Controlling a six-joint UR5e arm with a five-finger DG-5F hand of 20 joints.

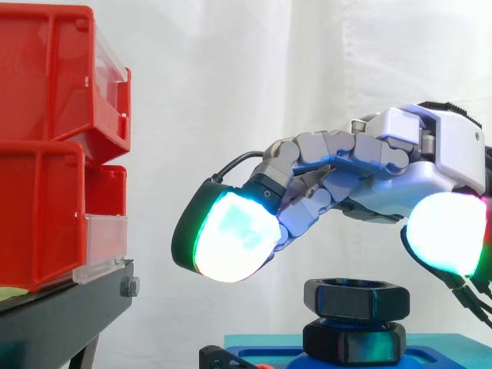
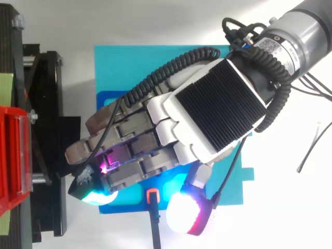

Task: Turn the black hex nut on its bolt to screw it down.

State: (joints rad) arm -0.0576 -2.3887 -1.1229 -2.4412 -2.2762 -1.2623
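White curtain (image 1: 254, 92) behind; red bins (image 1: 46, 138) on black stand (image 1: 61, 319). Black nut (image 1: 355, 298) sat atop lower hex piece (image 1: 354, 344) on blue plate (image 2: 119, 67), well in from stand-side edge. Hand (image 1: 388, 165) hovered just above nut, fingers spread, gripping nothing.

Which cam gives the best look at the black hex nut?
Side view. The nut sits in plain profile below the hand, clear of its glowing pads, with a second black hex piece under it. In the top view the hand lies over that spot on the blue board.
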